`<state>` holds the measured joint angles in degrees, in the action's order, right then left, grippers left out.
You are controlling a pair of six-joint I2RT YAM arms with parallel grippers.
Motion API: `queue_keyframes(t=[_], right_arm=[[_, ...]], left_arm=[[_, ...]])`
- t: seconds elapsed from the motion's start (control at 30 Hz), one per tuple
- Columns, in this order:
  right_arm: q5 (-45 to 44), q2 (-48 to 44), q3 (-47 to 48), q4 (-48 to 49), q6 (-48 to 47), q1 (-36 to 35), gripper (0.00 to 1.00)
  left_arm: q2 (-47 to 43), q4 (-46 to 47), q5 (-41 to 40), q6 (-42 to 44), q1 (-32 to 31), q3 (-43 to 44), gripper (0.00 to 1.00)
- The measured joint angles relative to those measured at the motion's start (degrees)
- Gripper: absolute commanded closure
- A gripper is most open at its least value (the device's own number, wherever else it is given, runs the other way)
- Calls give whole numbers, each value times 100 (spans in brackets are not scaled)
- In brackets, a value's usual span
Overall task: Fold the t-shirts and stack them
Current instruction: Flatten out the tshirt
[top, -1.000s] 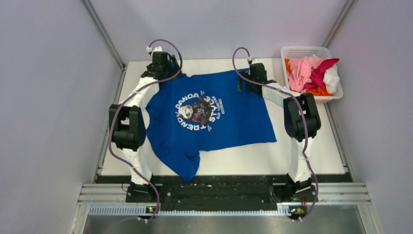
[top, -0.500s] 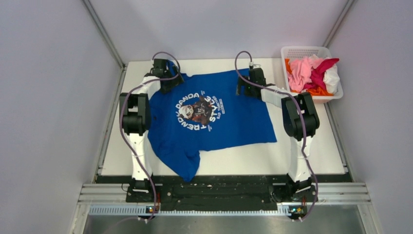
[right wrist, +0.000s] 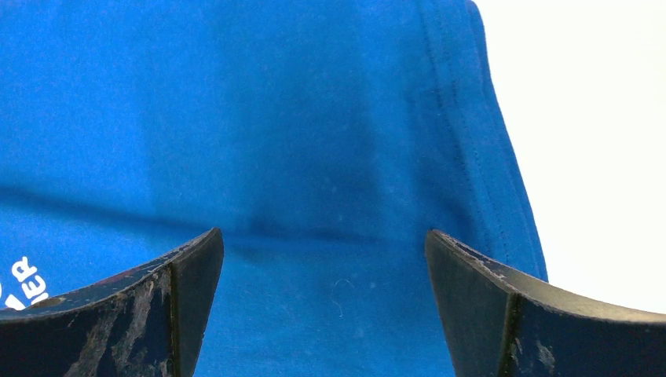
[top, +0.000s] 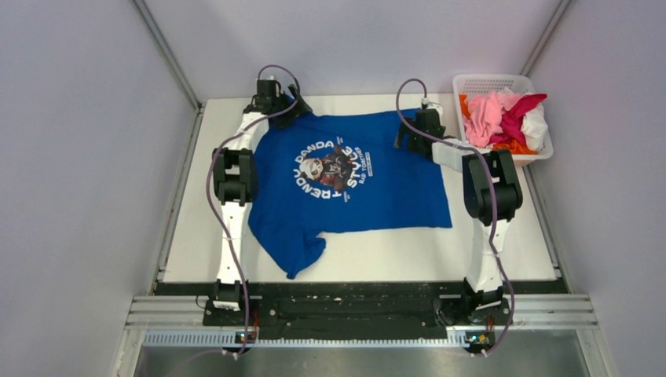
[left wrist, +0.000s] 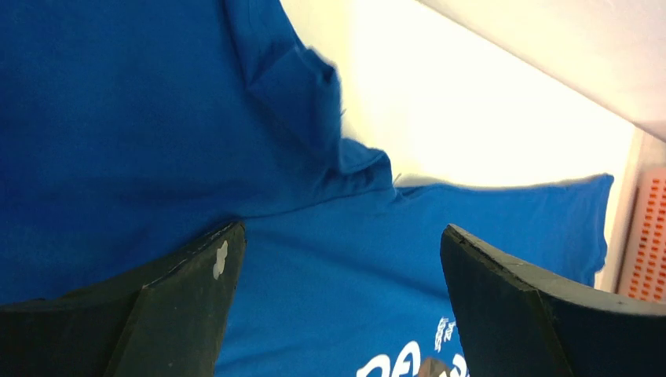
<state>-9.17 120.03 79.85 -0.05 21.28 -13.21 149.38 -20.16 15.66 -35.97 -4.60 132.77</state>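
A royal blue cotton t-shirt [top: 369, 196] with a round white-lettered print lies spread out. The left gripper [left wrist: 338, 243] and right gripper [right wrist: 323, 243] stand over its corners by the white tabletop's [top: 514, 251] far edge, jaws wide apart.

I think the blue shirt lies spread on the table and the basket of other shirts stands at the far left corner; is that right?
Not quite: the basket stands at the far right corner, as the top view shows. The blue shirt does lie spread on the table.
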Motion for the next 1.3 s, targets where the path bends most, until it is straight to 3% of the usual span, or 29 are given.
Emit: queue_keyframes(t=[0.3, 0.4, 0.7, 0.87, 1.07, 1.3], right_arm=[[15, -184, -37, -367, 74, 271, 1], [0, -413, -72, -619, 55, 291, 1], [-188, -2194, -1224, -664, 92, 129, 1], [-321, -2761, -2024, -597, 251, -323, 1], [-256, -2837, -2841, -597, 562, -656, 1], [-323, -2942, -3322, -651, 841, -649, 1]], left_arm=[[-90, -295, 245, 214, -52, 11, 1], [-509, -507, 127, 369, -46, -402, 1], [-3379, -282, -17, 457, -59, -3246, 1], [-4437, -48, 7, 372, -146, -4944, 1], [-4476, -227, 111, 302, -256, -6201, 1], [-4035, -446, -122, 289, -267, -5934, 1]])
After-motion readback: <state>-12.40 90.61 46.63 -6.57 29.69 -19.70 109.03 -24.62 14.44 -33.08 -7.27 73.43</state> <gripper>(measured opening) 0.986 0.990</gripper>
